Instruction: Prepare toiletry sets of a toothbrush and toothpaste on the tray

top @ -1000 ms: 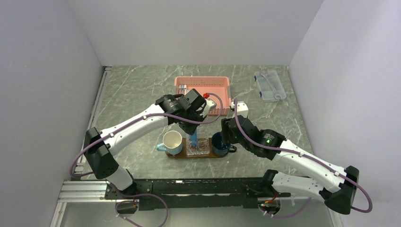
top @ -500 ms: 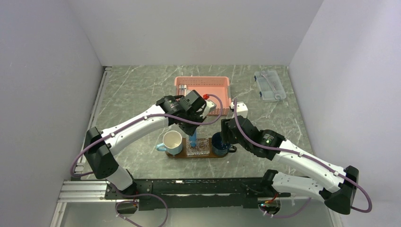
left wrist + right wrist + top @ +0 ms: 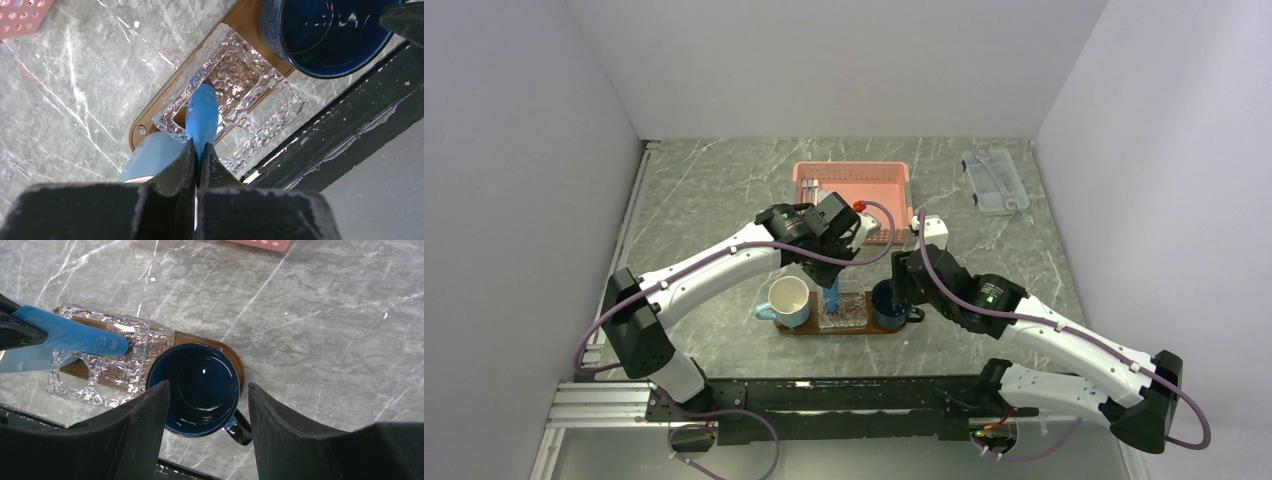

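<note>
The dark brown wooden tray (image 3: pixel 809 327) lies near the table's front edge, holding a light blue mug (image 3: pixel 788 301), a clear textured glass holder (image 3: pixel 843 312) and a dark blue mug (image 3: pixel 889 306). My left gripper (image 3: pixel 198 148) is shut on the flat end of the blue toothpaste (image 3: pixel 202 118), which hangs upright with its cap over the glass holder (image 3: pixel 235 80). The toothpaste also shows in the right wrist view (image 3: pixel 70 335) and the top view (image 3: pixel 832 292). My right gripper (image 3: pixel 209 390) is open, above the dark blue mug (image 3: pixel 197 387). No toothbrush is visible.
A pink slotted basket (image 3: pixel 852 192) with a few items stands behind the arms. A clear plastic box (image 3: pixel 993 181) lies at the back right. A black rail (image 3: pixel 350 120) runs along the table's near edge.
My left gripper with the toothpaste has barely shifted, a little down over the glass holder. The right arm has not moved.
</note>
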Robot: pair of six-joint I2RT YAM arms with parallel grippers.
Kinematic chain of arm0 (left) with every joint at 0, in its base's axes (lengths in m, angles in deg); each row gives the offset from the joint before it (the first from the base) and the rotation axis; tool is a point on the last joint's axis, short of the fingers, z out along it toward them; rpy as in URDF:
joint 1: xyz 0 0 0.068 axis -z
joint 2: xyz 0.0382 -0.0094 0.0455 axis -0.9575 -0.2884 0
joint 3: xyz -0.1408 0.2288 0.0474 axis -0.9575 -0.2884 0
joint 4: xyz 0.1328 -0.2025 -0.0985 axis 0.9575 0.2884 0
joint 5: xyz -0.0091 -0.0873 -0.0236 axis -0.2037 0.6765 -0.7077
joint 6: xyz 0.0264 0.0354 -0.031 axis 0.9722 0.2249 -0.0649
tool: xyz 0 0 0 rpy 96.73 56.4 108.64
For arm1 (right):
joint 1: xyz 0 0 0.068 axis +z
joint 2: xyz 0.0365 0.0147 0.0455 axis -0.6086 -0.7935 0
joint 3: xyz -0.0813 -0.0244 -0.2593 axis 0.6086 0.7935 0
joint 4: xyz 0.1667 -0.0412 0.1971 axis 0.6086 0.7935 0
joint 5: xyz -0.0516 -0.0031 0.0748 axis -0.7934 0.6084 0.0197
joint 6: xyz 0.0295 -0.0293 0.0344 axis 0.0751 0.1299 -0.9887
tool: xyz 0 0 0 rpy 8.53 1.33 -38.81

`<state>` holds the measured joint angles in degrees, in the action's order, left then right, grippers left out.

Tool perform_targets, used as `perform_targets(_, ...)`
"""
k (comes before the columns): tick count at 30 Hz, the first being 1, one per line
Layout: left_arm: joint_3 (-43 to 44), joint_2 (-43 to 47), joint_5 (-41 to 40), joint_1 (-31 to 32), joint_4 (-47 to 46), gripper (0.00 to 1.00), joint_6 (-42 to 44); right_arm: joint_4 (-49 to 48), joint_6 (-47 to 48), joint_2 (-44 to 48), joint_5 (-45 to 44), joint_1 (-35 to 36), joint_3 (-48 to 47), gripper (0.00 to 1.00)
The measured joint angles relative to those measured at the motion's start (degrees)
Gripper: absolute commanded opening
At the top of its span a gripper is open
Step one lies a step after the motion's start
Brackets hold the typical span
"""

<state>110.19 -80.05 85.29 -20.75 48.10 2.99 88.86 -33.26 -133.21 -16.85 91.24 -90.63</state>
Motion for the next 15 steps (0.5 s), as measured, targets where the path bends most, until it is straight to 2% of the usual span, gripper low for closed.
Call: perform_targets(15, -1.0, 0.0, 0.0, 0.0, -1.1, 0.00, -0.3, 0.0, 0.0, 0.0, 0.0, 0.0, 0.0, 0.61)
